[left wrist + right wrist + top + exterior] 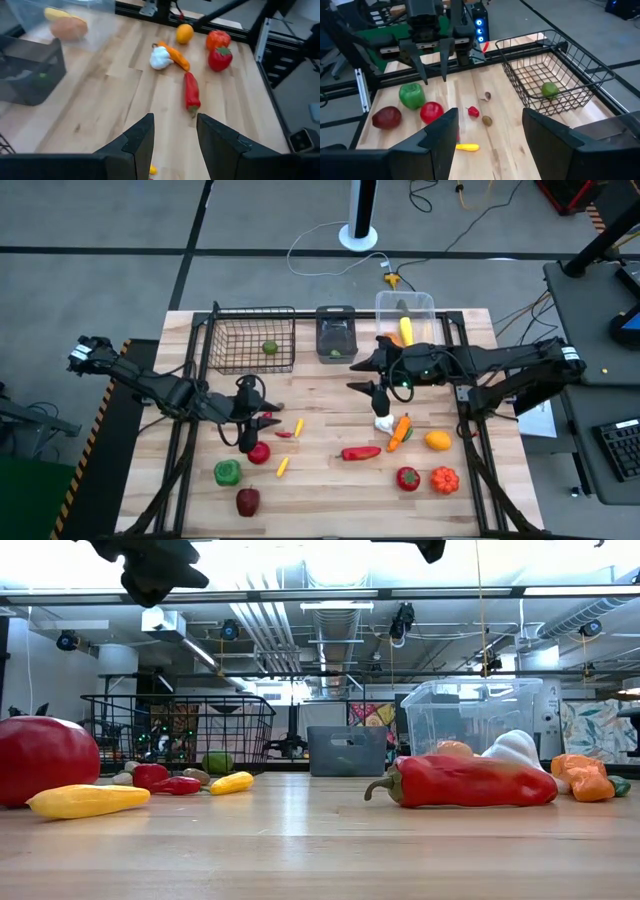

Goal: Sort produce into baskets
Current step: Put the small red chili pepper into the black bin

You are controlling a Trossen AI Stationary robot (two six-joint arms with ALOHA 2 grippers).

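wooden table under scattered produce; left gripper and right gripper both parted, empty

The pale wooden plank desk has a smooth satin finish with visible grain. The black wire-mesh metal basket looks matt. The small dark grey plastic bin is dull, the clear plastic tub glossy and see-through. The long red plastic pepper shines smoothly.
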